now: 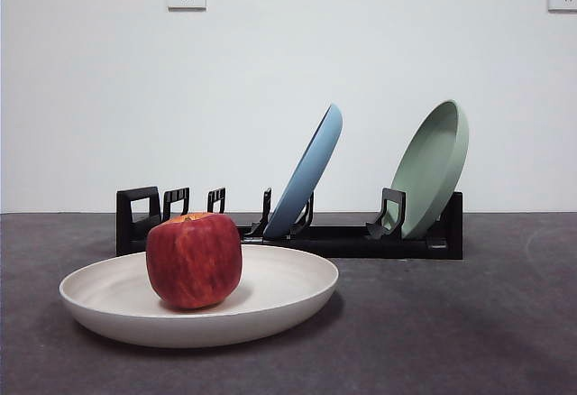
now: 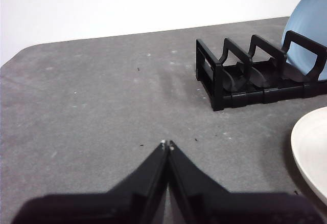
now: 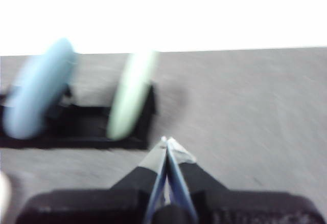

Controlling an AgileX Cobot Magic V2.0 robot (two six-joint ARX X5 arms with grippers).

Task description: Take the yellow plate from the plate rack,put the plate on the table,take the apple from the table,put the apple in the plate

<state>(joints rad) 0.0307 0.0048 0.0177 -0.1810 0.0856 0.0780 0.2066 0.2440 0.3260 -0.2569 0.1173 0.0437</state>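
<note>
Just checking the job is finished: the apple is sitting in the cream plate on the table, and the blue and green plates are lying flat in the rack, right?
Not quite. In the front view the blue plate and the green plate stand tilted on edge in the rack, not flat. The rest holds: the apple sits in the cream plate on the table.

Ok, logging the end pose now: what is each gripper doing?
Left gripper: shut, holding nothing, over bare table.
Right gripper: shut, holding nothing.
</note>
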